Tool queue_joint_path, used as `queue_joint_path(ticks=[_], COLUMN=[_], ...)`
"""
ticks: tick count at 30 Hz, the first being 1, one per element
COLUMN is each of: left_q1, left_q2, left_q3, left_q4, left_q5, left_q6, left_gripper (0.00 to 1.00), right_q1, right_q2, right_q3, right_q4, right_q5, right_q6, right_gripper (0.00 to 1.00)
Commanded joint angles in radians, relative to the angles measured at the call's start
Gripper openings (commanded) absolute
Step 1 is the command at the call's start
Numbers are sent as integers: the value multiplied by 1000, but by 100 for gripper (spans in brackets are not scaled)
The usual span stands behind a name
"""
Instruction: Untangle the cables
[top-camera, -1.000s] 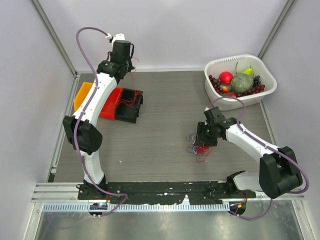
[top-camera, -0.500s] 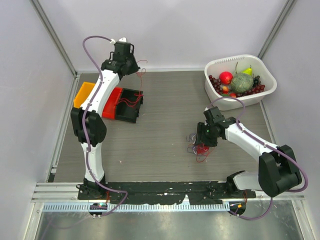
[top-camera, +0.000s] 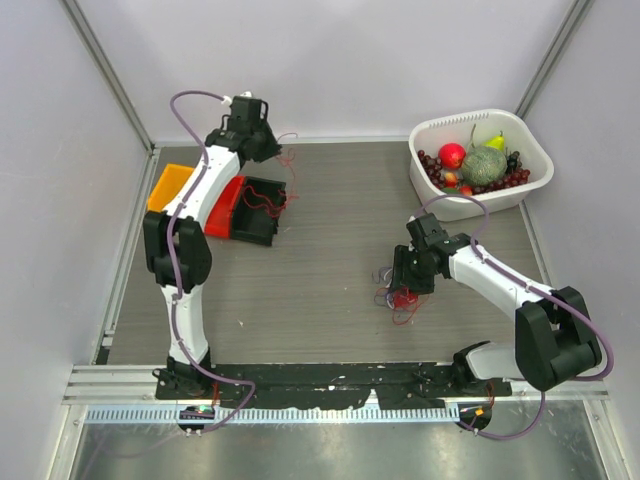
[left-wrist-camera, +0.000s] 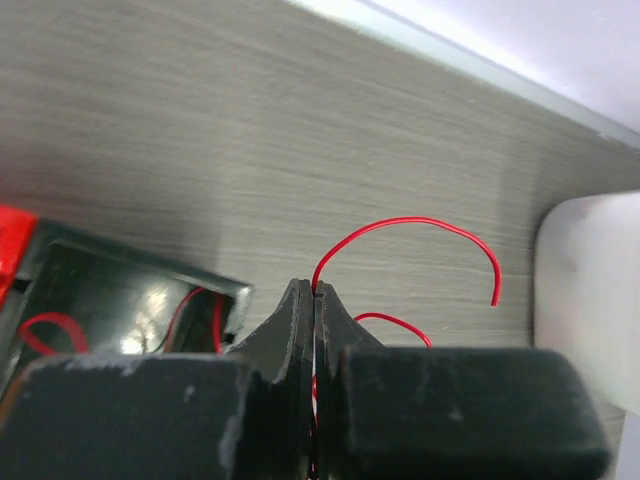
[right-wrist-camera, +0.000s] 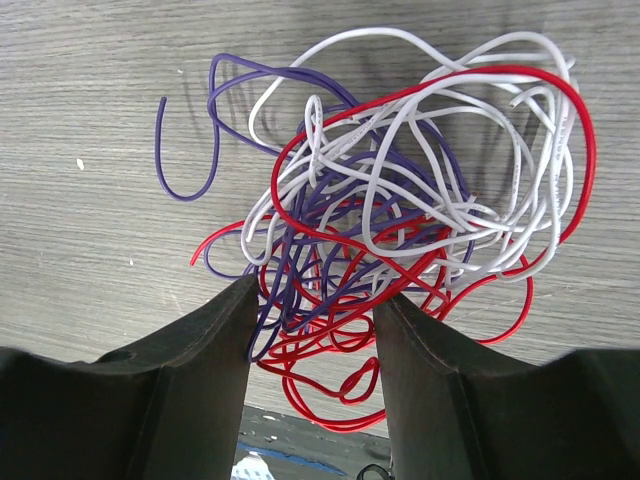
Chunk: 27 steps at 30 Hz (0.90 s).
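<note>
Left gripper (left-wrist-camera: 315, 296) pinched tight on one thin red wire (left-wrist-camera: 420, 222), just beside the black plastic bin (left-wrist-camera: 120, 290); right gripper (right-wrist-camera: 314, 296) spread wide (strands between its fingers) over the red-white-purple wire tangle (right-wrist-camera: 400, 200) on the grey table (right-wrist-camera: 80, 250).

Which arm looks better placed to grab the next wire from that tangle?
Right, probably. The right gripper hangs open directly over the tangle of cables, while the left gripper is far off near the black bin, shut on one red wire.

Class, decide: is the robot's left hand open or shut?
Shut. The left hand shows its fingers pressed together, pinching a thin red wire.
</note>
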Motion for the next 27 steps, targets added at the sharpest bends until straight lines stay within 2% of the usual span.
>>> queue_joint_path(ticks=[1,5,9,15,16,22,24,27], left_q1=[90,165,196,196,195,137,118,95], left_q2=[-122,-165,-182,-234,-248,-256,-236,-158], left_q3=[-107,-203,-253,-359,-382,-468,-470,-386], left_q4=[69,107,109,106,113,104,97,8], left_q5=[-18,12,42,27,-10,-48,-53,-93], left_q6=[-24,-33,-1,80,94,173,180,170], left_gripper=[0,0,0,0,0,0,0,0], right_q1=[6,6,6,6,6,6,6,6], right_q2=[-10,-21,-12,-1,0,0,-1,0], right_q3=[19,21,18,10,13,18,12,18], right_q4=[14,12,17,29,23,29,32,24], right_q5=[-6,3,3,-12,-9,-3,-5,-2], right_q6=[10,4,13,18,15,23,23,17], right_gripper=[55,55,55,55,55,55,55,55])
